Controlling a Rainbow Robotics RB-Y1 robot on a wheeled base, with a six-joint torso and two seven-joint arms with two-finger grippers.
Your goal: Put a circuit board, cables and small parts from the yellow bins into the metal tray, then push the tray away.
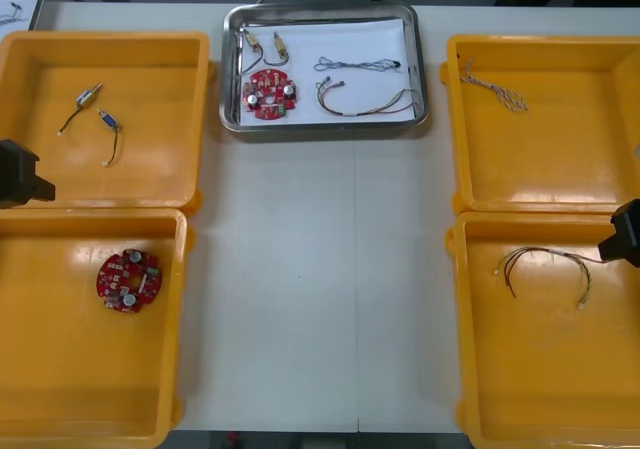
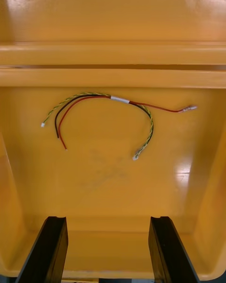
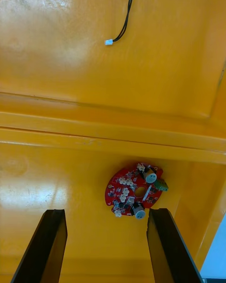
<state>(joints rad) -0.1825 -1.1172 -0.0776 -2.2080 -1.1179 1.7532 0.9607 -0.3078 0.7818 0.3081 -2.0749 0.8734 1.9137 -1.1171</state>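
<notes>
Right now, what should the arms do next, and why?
Probably just wait: left gripper and right gripper hover, jaws open, over the near bins, and the metal tray holds a circuit board, cables and small metal parts at the table's far edge.

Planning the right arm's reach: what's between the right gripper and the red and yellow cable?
Only bare bin floor, in the right wrist view, between the open right gripper and the red and yellow cable.
</notes>
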